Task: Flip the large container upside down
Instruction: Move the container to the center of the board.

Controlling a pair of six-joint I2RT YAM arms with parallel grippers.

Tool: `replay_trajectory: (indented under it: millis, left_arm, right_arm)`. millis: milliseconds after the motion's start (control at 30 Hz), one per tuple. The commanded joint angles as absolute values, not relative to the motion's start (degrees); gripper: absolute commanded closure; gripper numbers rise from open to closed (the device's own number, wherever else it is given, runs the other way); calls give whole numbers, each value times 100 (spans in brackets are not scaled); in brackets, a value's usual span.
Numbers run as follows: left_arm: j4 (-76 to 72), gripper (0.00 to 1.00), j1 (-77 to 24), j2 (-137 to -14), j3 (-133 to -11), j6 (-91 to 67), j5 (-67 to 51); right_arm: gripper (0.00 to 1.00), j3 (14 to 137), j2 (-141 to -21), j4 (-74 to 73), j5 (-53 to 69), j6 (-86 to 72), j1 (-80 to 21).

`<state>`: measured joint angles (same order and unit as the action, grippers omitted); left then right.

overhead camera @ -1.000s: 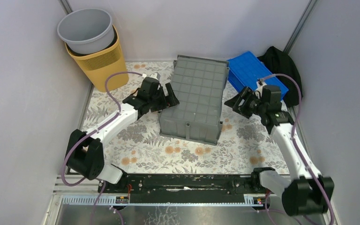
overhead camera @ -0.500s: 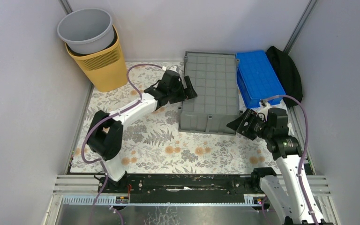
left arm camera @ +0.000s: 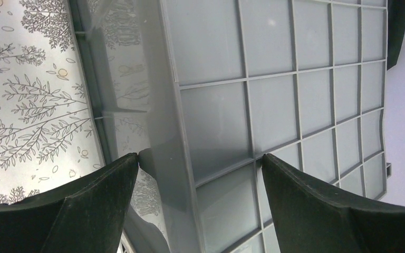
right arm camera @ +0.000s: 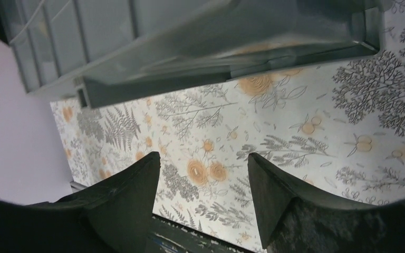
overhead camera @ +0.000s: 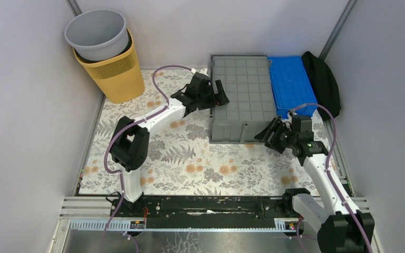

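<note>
The large container point(overhead camera: 242, 95), a dark-grey crate, lies upside down at the back middle of the table, its square-gridded underside facing up. My left gripper point(overhead camera: 220, 99) is open, its jaws astride the crate's left wall and edge; in the left wrist view the crate point(left arm camera: 274, 89) fills the frame between the open gripper point(left arm camera: 200, 161). My right gripper point(overhead camera: 270, 132) is open and empty, just off the crate's near right corner. In the right wrist view the crate's rim point(right arm camera: 200, 52) lies beyond the open gripper point(right arm camera: 204, 155), apart from it.
A blue ribbed tray point(overhead camera: 292, 84) lies right against the crate's right side. A black cloth point(overhead camera: 324, 81) sits at the back right. A light-grey bucket point(overhead camera: 96, 32) stands in a yellow basket point(overhead camera: 115, 71) at the back left. Side walls close in.
The crate has gone from tilted to lying flat, upside down, further back and right against the blue tray. My left arm has stretched after it. My right gripper has dropped back to its near right corner.
</note>
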<state>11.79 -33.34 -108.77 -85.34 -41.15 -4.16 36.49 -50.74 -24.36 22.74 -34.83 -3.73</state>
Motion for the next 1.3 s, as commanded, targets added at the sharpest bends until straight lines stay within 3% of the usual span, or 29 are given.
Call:
replay_trajectory:
  millis: [0,333,533,700,800,967,1267]
  left_arm:
    - [1107,8,-3317,-11178,-8704,-3657,-385]
    - [1150,6,-2765,-11146,-8860,-3423,-739]
    - [1506,0,-2531,-10273,-8534,-3402,-738]
    - [2005,0,-2453,-9447,-8353,-3235,-894]
    - [2412,0,-2382,-9137,-8400,-3182,-979]
    - [2806,0,-2255,-8627,-8209,-3264,-1164]
    - [3023,0,-2217,-8065,-8062,-3377,-1786]
  right_arm:
    - [31,3869,-5618,-1517,1808,-3700,-360]
    - [31,4641,-7001,-696,1339,-3953,-360]
    - [32,5265,-7499,-903,1482,-3922,-360]
    - [29,5425,-6756,-1551,1620,-3717,-360]
    - [22,5806,-6319,-2354,1756,-3447,-360]
    - [0,6237,-5607,-3356,2476,-3197,-358]
    - [0,6515,-4735,-4657,2964,-3081,-360]
